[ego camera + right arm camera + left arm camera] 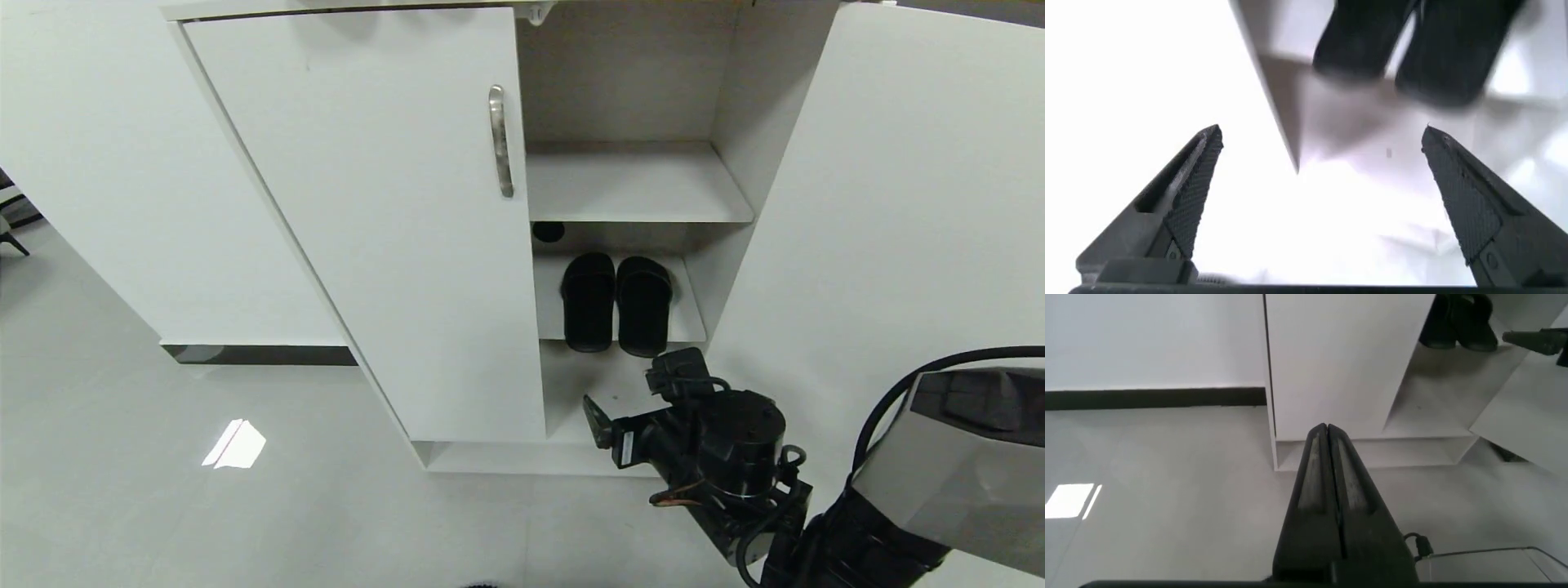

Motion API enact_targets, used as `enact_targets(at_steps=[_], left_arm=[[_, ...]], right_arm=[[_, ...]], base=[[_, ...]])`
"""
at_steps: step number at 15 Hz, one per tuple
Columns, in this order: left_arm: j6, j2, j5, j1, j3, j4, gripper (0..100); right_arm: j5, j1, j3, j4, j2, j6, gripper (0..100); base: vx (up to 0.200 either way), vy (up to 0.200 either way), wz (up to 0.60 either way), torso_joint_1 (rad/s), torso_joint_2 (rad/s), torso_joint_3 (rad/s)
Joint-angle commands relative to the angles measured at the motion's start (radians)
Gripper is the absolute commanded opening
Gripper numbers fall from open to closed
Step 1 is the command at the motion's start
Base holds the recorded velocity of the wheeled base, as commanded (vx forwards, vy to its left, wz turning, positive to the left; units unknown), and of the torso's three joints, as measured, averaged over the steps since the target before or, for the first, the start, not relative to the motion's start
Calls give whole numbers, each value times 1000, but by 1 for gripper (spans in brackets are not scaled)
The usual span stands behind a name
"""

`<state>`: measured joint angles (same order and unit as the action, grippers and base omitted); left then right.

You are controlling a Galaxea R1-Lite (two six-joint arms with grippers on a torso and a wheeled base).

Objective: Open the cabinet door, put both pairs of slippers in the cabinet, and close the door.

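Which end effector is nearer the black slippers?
Right. The right end effector is just before the slippers; the left end effector is farther back, above the floor.

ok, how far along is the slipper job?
Done: the right cabinet door stands open, and one pair of black slippers sits on the middle shelf. In hand: nothing. The right gripper is open and empty in front of that shelf, and the left gripper is shut and empty. Left: a second pair to shelve, then closing the door.
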<state>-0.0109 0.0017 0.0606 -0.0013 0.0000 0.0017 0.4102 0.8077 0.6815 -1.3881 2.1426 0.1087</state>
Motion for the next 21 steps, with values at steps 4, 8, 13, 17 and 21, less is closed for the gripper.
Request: enact_targets(at_steps=[4,8,13,17,21], left_arm=[[0,1,2,0,0,0,0],[0,1,2,0,0,0,0],[2,1,2,0,0,0,0],[0,1,2,0,0,0,0],[8,1,2,0,0,0,0]], right_arm=[[-2,19,-23,0,-18,0,100],[-2,18,-25,1,-18,-1,100],[-7,18,-28,3,-18,-1,100],[-48,19,-56,-2,-27,-1,100],[-202,28,-158,-2,-102,2,100]], base=[[0,0,0,0,0,0],[0,0,0,4,1,74],[0,0,0,2,2,199],[0,0,0,-2,2,196],[0,0,0,0,2,201]])
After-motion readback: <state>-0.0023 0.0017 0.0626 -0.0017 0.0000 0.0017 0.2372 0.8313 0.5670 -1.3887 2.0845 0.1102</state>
